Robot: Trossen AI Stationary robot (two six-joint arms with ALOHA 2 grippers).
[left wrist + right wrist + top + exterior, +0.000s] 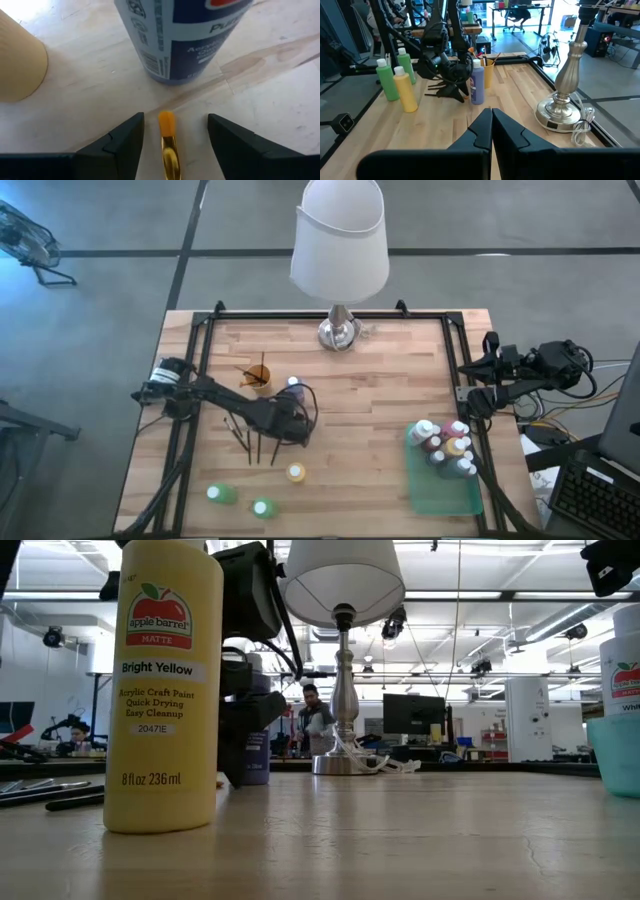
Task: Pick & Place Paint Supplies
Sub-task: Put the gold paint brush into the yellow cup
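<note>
Wooden table from above: the left gripper sits low by the purple bottle and loose paintbrushes. Other bottles already stand in the green tray. The right gripper waits at the table's right edge.

Low view: a yellow bottle fills the front; the lamp stands behind.

Left wrist view: fingers are apart around a brush tip. It looks ready to grab a brush, so next it should close gently.

Right wrist view: those fingers are pressed together, holding nothing.
</note>
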